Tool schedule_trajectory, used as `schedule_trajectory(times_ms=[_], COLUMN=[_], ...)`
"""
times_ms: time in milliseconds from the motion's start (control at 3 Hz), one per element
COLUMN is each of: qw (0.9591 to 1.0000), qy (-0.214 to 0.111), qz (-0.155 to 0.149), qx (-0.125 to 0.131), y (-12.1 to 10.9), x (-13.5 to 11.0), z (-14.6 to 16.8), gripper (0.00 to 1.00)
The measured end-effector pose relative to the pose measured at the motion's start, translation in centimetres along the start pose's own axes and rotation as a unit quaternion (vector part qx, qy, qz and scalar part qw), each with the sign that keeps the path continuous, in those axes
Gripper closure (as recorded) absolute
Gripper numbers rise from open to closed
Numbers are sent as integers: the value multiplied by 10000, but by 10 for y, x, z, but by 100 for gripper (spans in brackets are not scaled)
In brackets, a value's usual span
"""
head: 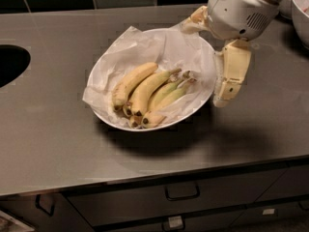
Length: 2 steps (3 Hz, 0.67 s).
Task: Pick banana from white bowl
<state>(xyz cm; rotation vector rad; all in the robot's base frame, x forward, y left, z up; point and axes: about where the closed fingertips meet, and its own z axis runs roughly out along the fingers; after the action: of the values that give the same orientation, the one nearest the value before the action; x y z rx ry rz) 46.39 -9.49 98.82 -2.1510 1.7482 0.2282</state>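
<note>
Resting on crumpled paper [145, 47] inside the bowl [195, 110], the banana [131, 82] lay leftmost, beside slimmer greenish bananas [169, 94] and a stubby one [152, 119]. The gripper [231, 76] hung just beside the bowl's right rim, above the counter [58, 129]; it was spread wide open. A second bowl [301, 11] sat well right of the bowl.

No text, label, brand or number can be read anywhere. The gripper [231, 79] hangs just beside the white bowl's [193, 111] right rim, over the counter [58, 144].
</note>
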Motion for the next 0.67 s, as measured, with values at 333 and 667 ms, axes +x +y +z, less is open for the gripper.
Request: schedule_trajectory(times_ms=[333, 667], qw=[10000, 9993], qy=[-20, 28], qz=[-91, -294], qx=[-1, -225], y=[-15, -42], x=[-7, -20], z=[8, 25], gripper=[0, 0])
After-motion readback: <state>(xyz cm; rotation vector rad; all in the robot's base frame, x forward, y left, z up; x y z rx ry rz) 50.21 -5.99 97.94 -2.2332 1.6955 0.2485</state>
